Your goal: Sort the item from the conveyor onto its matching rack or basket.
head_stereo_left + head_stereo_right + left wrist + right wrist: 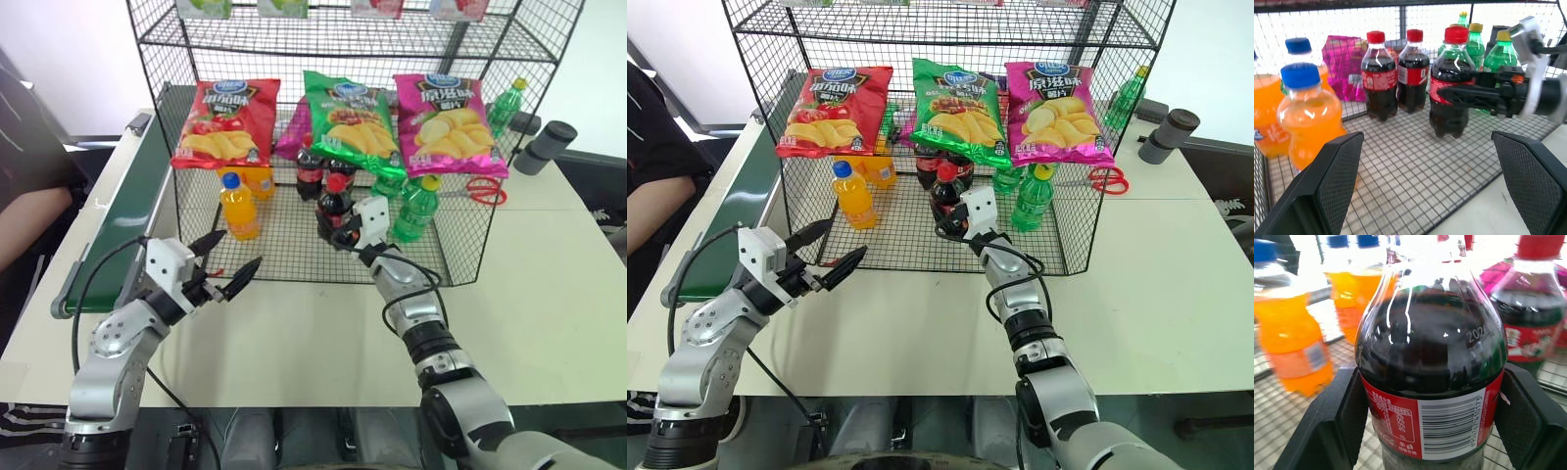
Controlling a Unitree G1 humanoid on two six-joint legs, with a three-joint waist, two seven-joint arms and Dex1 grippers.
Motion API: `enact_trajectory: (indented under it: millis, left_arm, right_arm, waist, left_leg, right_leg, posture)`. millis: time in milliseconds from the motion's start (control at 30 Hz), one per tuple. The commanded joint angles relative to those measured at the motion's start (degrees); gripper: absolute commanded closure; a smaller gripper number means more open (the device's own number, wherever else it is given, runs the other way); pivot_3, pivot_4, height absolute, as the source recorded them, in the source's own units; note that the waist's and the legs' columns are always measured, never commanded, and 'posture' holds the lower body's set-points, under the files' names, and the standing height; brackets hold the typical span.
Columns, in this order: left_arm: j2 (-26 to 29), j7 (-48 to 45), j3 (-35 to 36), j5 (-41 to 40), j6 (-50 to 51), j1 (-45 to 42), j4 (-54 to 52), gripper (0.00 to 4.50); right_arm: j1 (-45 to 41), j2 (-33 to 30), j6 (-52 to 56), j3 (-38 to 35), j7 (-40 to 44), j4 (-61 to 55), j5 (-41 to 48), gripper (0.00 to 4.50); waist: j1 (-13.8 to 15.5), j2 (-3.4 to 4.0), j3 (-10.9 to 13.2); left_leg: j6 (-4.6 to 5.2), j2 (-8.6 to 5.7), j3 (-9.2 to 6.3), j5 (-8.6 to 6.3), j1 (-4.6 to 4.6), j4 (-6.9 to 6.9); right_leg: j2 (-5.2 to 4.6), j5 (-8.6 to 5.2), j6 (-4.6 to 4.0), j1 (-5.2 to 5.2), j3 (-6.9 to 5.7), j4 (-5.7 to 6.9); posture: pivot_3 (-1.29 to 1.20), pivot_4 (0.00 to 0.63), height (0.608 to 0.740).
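Note:
The item, a small cola bottle [333, 204] with a red cap and red label, stands upright inside the rack [284, 247] with its base down at the grid floor. My right gripper [341, 231] is shut on its lower body, and its pads [1339, 416] press the label from both sides. Two matching colas [1378, 73] stand just behind it. My left gripper [227, 257] is open and holds nothing, hanging in front of the rack's left front corner and pointing in at the bottles. The conveyor [122, 215] runs along the table's left side with nothing on its belt.
Orange-drink bottles [239, 208] stand on the rack floor at the left, green bottles [416, 211] at the right. Chip bags [227, 122] hang across the rack's front. Red scissors [480, 189] and a grey cylinder [547, 147] lie to the right of the rack. A person's arm [29, 220] rests left of the conveyor.

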Motion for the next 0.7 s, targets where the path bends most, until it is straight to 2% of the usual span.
enact_trajectory:
  millis: [33, 200, 467, 533, 567, 700]
  left_arm:
    - [-0.3, 0.2, 0.5, -1.9, -1.2, -0.2, -2.8, 0.03]
    - [-0.4, 0.2, -0.7, -1.4, -1.4, -0.4, -2.5, 0.03]
    - [-0.5, 0.4, -2.3, -0.8, -1.7, -1.0, -2.0, 0.03]
    - [-0.4, 0.3, -2.5, -0.8, -1.7, -1.1, -1.8, 0.0]
    - [-0.4, 0.3, -2.6, -0.9, -1.7, -1.1, -1.8, 0.0]
    - [-0.5, 0.2, -2.8, -1.0, -1.6, -1.1, -1.8, 0.0]
  right_arm:
    - [-3.8, 1.5, -5.2, -1.4, 0.1, 4.0, 0.0, 1.52]
    - [-6.6, 2.1, -8.0, -2.6, -0.5, 11.3, -0.4, 1.52]
    - [-8.1, 2.7, -9.2, -4.0, 1.5, 15.8, 0.4, 1.52]
    - [-8.0, 2.8, -9.2, -4.3, 2.4, 15.7, 0.7, 0.47]
    - [-7.9, 2.9, -9.2, -4.5, 2.9, 15.6, 0.8, 0.1]
    - [-7.2, 2.6, -10.3, -4.3, 2.5, 14.5, -0.3, 0.01]
  waist:
    - [-0.1, 0.0, 0.0]
    - [-1.2, 0.01, 0.0]
    - [-1.4, 0.02, 0.0]
    - [-1.4, 0.02, 0.0]
    - [-1.4, 0.02, 0.0]
    - [-1.4, 0.02, 0.0]
  left_leg:
    - [0.0, 0.0, 0.0, 0.0, 0.0, 0.0]
    - [-0.01, 0.01, -0.01, 0.01, 0.01, 0.0]
    - [-0.02, 0.01, -0.01, 0.01, 0.04, -0.01]
    - [-0.03, 0.01, -0.01, 0.01, 0.04, 0.0]
    - [-0.03, 0.01, -0.01, 0.01, 0.04, -0.01]
    - [-0.03, 0.01, -0.01, 0.01, 0.05, -0.01]
  right_leg:
    - [0.0, 0.0, 0.0, 0.0, 0.0, 0.0]
    - [0.0, 0.0, 0.0, -0.01, 0.0, 0.06]
    - [-0.03, 0.0, 0.0, -0.01, 0.0, 0.1]
    - [-0.04, 0.0, 0.0, -0.01, 0.0, 0.12]
    - [-0.04, 0.0, 0.0, -0.01, 0.0, 0.12]
    - [-0.05, 0.0, 0.0, -0.01, 0.0, 0.12]
  posture:
    - [0.0, 0.15, 0.74]
    - [0.0, 0.15, 0.74]
    - [0.0, 0.15, 0.74]
    - [0.0, 0.15, 0.74]
    - [0.0, 0.15, 0.74]
    - [0.0, 0.15, 0.74]
